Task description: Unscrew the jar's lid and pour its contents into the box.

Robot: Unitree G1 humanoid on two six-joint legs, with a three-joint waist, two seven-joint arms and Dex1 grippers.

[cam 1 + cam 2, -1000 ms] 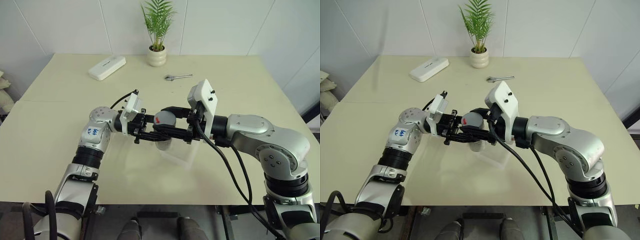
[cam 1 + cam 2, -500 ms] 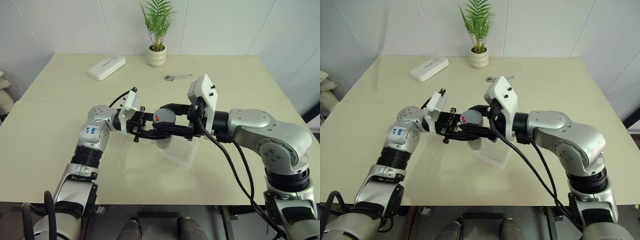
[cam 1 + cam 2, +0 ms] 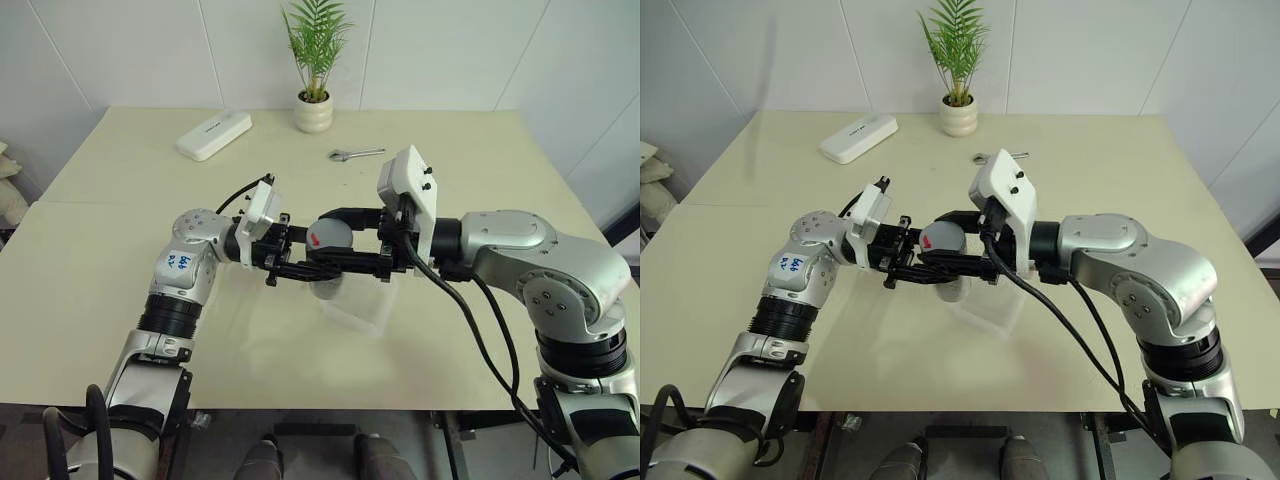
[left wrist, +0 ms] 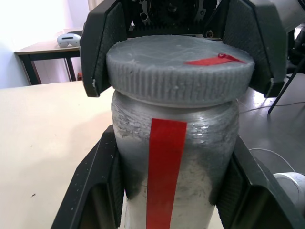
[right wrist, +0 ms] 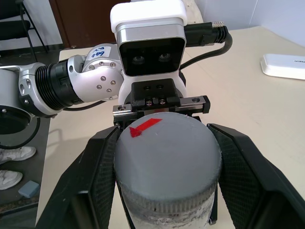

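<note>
Nothing really readable here. There's some blue handwriting on a white sticker (image 3: 181, 262) on the left arm, but it's just scribbles, can't make it out.

Look at your two arms: silver metal shells with black ribbed joint rings. The left forearm carries a blue handwritten label behind the left gripper (image 3: 300, 262). Just behind each claw sits a white camera housing, the right one a flat plate with small black screws behind the right gripper (image 3: 345, 240). Black cables loop back from both housings. The fingers (image 4: 102, 50) themselves are matte black, broad and angular.
</note>
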